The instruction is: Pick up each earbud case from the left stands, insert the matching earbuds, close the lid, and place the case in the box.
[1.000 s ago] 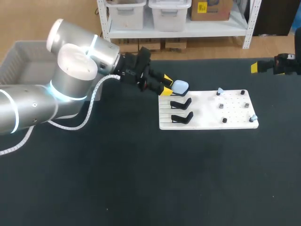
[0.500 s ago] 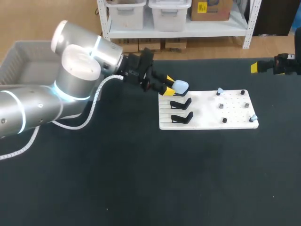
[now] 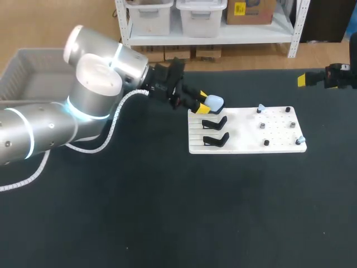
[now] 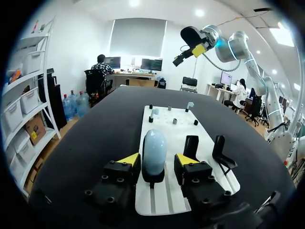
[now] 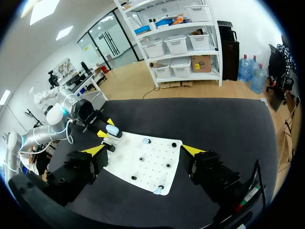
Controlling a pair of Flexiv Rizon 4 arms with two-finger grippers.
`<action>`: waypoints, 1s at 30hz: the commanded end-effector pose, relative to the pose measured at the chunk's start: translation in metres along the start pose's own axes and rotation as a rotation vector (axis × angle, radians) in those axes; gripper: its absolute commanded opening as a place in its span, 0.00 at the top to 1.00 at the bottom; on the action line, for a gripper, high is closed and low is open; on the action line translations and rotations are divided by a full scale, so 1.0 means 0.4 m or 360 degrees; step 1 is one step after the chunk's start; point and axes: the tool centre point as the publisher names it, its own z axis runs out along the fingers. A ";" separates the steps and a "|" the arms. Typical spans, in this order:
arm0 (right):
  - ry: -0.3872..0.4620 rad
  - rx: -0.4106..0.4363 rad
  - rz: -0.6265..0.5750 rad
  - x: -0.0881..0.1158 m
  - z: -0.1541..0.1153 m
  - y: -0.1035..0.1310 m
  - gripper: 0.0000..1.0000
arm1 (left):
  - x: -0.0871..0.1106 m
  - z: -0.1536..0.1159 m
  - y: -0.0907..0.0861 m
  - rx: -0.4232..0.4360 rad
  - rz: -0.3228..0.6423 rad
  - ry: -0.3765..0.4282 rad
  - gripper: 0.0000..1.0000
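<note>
Head view: left end effector (image 3: 201, 102) at upper middle of frame, yellow fingers either side of pale blue earbud case (image 3: 215, 102). Case seated on topmost stand at left end of white board (image 3: 245, 142), on dark worktop (image 3: 167, 212). Two empty stands (image 3: 215, 123) just below it in frame. Two pale blue bits on pegs at board's right part, likely the earbuds (image 3: 261, 107). Grey box (image 3: 25, 75) at upper left. Right end effector (image 3: 302, 80) at upper right edge, well apart from board. Left wrist view: earbud case (image 4: 154, 149) upright between the fingers, seated on its stand. Released, slim gaps visible on both flanks, nothing clamped yet. Right wrist view: right end effector (image 5: 144, 150) released, fingers wide, nothing between, board (image 5: 152, 176) ahead and below. Step in hand, as judged: grasp of last case, task well along. To do it well: centre fingers on case flanks and close squarely and gently so the smooth rounded shell does not squirt out. Then lift straight off the stand, no sideways drag, clear of the neighbouring stand, lid kept reachable for the other arm. Writing: none legible on case, board or stands.
</note>
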 end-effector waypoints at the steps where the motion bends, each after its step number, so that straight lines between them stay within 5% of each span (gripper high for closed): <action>1: 0.0000 0.0000 -0.0001 0.000 -0.001 0.000 0.00 | -0.001 0.005 0.008 0.0009 0.0005 0.0003 0.71; 5: 0.0000 0.0000 -0.0001 0.000 -0.001 0.000 0.00 | -0.004 0.005 0.008 0.0009 0.0012 0.0003 0.86; 6: 0.0000 0.0000 -0.0001 0.000 -0.001 0.000 0.00 | -0.005 0.004 0.006 0.0008 0.0014 0.0005 1.00; 17: 0.0000 0.0000 -0.0001 0.000 -0.001 0.000 0.00 | -0.019 -0.044 -0.022 -0.0053 0.0049 -0.0008 1.00; 30: 0.0000 0.0000 -0.0001 0.000 -0.001 0.000 0.00 | -0.179 -0.212 -0.080 -0.0151 0.0086 -0.0220 1.00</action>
